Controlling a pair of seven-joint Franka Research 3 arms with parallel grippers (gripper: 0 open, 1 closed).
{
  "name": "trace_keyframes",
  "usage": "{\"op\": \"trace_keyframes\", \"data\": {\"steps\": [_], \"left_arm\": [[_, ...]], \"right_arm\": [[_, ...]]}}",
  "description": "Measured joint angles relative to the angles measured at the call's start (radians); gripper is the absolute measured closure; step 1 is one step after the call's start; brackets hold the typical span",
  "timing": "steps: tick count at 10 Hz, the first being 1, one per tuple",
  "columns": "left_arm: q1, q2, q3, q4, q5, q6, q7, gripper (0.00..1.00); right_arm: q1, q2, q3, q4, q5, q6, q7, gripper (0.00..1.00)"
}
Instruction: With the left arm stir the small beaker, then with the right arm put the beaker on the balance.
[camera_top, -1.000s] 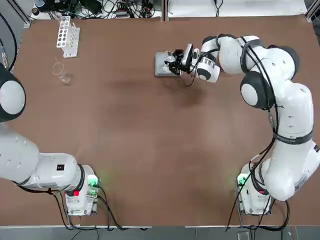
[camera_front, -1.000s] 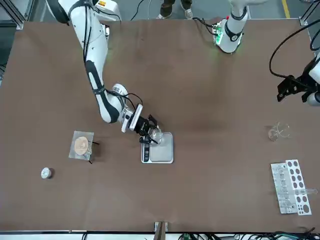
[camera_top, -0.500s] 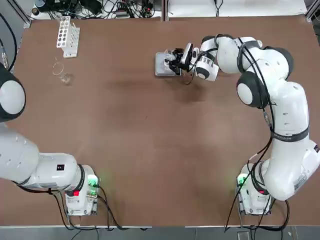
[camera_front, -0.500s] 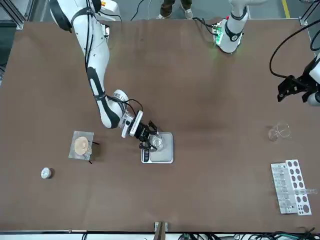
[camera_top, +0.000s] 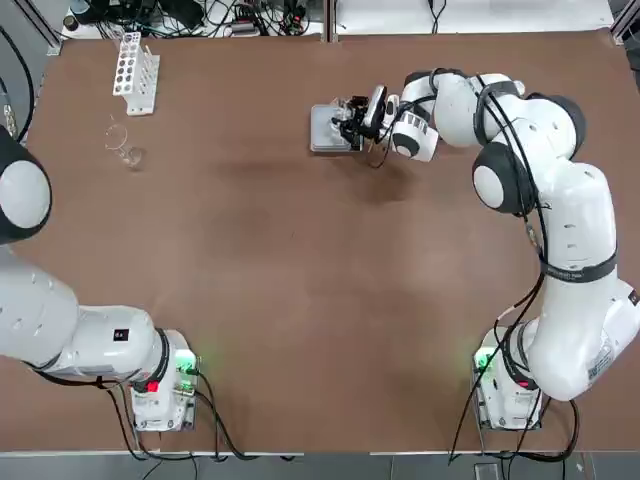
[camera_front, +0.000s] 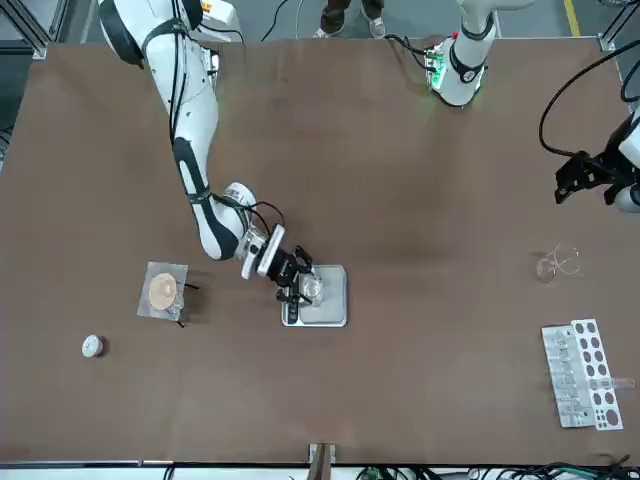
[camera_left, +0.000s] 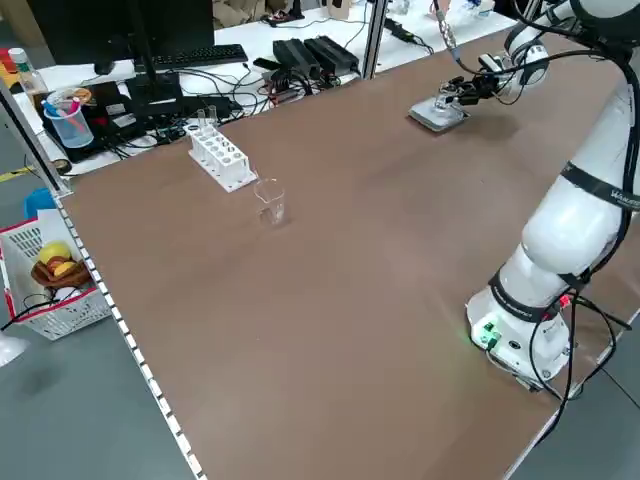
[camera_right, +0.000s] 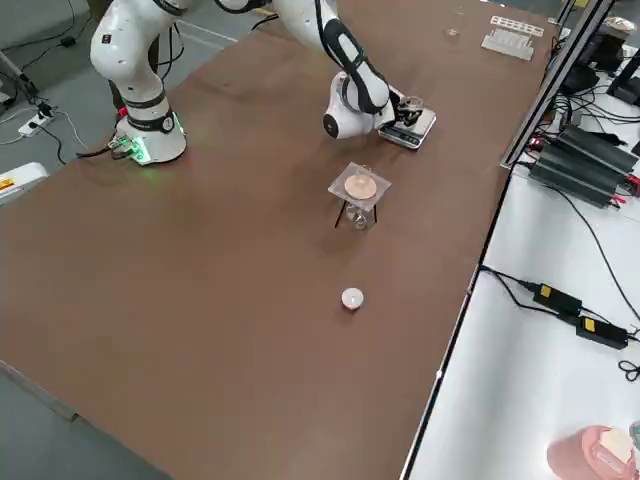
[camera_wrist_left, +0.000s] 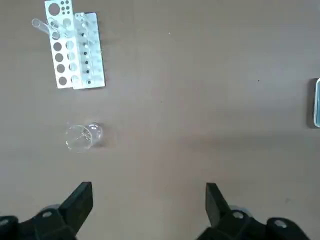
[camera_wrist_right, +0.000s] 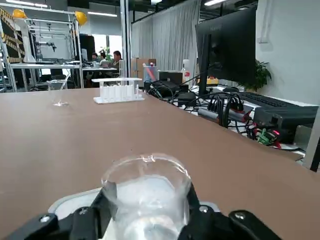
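The small beaker, a tiny clear glass cylinder, sits between my right gripper's fingers, which are opening to let it go. It is at the display-strip side of the balance, a flat silver-grey scale at the table's far middle. I cannot tell whether its base touches the plate. My right gripper reaches in low from the side, opening around the beaker. My left gripper is open and hovers high over the far left of the table, holding nothing.
A larger clear glass vessel with a rod stands at the far left, next to a white test tube rack. On the right side are a gauze stand with a round pad and a small white round object.
My right gripper has drawn in over the balance with the beaker and sunk lower toward the plate. The left arm has not moved.
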Motion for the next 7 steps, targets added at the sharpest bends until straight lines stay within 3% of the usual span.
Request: {"op": "trace_keyframes", "data": {"steps": [1,3,7], "left_arm": [[0.0,0.0,0.0,0.0,0.0,0.0,0.0,0.0],[0.0,0.0,0.0,0.0,0.0,0.002,0.0,0.0],[0.0,0.0,0.0,0.0,0.0,0.004,0.0,0.0]], "right_arm": [[-0.003,0.0,0.0,0.0,0.0,0.0,0.0,0.3],[-0.006,0.0,-0.001,0.001,0.0,0.001,0.0,0.01],[-0.007,0.001,0.002,-0.009,0.0,0.005,0.002,0.0]]}}
